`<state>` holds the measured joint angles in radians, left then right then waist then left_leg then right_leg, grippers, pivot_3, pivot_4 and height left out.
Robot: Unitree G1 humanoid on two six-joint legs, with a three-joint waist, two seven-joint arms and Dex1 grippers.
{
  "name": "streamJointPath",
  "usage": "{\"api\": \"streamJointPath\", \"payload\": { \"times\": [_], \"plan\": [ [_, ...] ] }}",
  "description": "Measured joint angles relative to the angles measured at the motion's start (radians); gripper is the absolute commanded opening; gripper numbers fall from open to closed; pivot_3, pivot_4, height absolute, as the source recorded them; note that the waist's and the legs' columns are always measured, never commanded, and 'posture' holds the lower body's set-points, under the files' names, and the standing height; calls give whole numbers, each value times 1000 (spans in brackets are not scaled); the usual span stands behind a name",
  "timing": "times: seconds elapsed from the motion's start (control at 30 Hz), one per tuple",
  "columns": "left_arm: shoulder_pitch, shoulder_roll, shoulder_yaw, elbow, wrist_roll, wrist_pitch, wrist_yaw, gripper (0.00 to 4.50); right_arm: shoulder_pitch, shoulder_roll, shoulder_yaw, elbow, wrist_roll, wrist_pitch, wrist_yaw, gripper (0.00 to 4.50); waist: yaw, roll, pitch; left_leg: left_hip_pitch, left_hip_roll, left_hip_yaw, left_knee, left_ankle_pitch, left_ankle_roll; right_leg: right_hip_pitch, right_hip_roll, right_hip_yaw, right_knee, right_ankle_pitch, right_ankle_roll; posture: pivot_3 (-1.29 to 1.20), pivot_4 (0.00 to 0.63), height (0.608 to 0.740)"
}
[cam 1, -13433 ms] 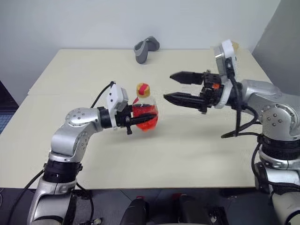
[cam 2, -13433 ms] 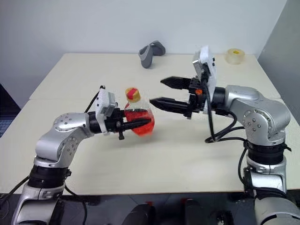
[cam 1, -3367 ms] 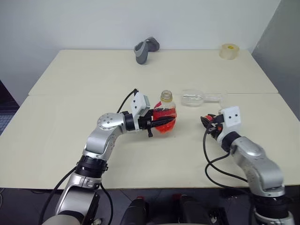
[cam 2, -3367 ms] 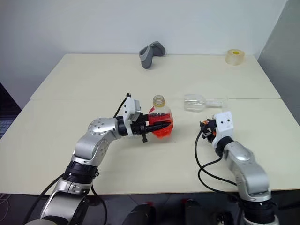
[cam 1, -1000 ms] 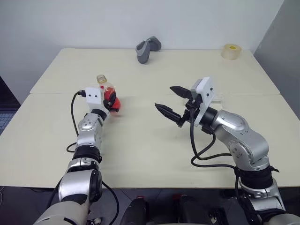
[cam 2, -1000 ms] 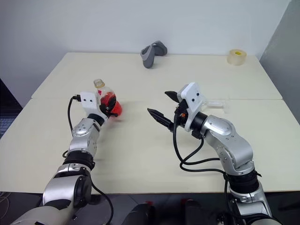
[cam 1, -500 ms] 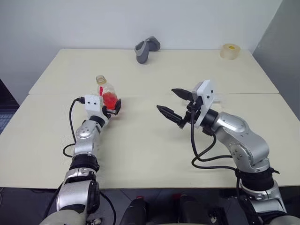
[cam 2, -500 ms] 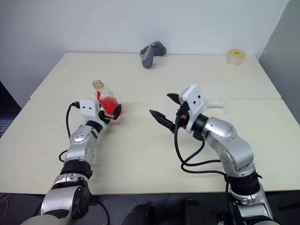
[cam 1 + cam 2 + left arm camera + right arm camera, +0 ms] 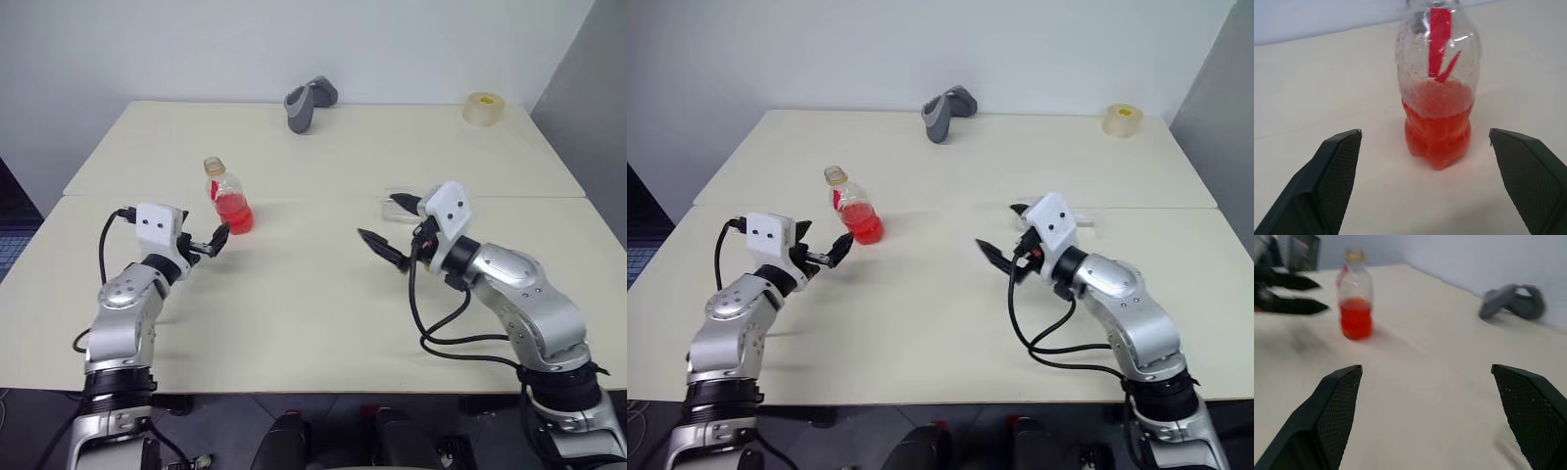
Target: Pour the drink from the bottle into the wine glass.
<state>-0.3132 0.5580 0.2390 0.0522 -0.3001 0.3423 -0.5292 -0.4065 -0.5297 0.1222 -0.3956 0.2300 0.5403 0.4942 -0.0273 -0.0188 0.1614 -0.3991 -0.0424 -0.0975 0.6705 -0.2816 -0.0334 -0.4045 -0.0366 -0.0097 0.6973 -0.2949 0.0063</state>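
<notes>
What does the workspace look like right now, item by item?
Surface: cream table, two tops joined at a seam.
Job's things: bottle upright and free, red drink in its lower part; wine glass seems to lie on its side, partly hidden behind the right gripper.
Clutter: grey object and tape roll at the far edge.
Grippers: left gripper open, empty, just short of the bottle; right gripper open, empty.
Cables: black cables looped at both wrists, off the things.
Surroundings: plain wall behind.
</notes>
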Motion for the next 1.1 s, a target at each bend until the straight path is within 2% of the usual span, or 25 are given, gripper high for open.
{"api": "streamJointPath", "payload": {
  "times": [0.17,0.37,0.53,0.73,0.97,1.1],
  "plan": [
    [1,21,-138,-156,-69,71,-189,4484,15,-84,51,142,-208,-150,-29,4500,0,0,0,1,0,2,0,0,0,0,0,2,0,0,0,0,150,740],
    [-36,12,-233,-176,-85,89,-287,4484,1,-111,80,265,-369,-272,-57,4500,-6,0,0,3,2,5,-4,0,0,0,1,3,0,0,0,0,150,740],
    [-149,-71,-316,-105,-67,30,-336,4484,-84,-129,153,507,-558,-440,-135,4500,-2,0,0,3,1,8,-2,0,0,0,1,3,0,0,0,0,150,740],
    [-216,-146,-373,3,-35,-28,-380,4484,-227,-129,200,812,-691,-599,-199,4500,-5,0,0,3,2,12,-2,0,0,0,1,5,0,0,0,0,150,740],
    [-245,-159,-381,46,-28,-68,-422,4484,-376,-114,245,1096,-780,-697,-253,4500,-8,0,0,5,3,18,-3,0,0,-1,1,12,1,0,0,0,150,740],
    [-268,-171,-380,83,-13,-80,-421,4484,-469,-70,275,1248,-821,-730,-294,4500,-8,0,0,6,3,19,-3,0,0,-1,1,14,1,0,0,0,150,740]
  ]
}}
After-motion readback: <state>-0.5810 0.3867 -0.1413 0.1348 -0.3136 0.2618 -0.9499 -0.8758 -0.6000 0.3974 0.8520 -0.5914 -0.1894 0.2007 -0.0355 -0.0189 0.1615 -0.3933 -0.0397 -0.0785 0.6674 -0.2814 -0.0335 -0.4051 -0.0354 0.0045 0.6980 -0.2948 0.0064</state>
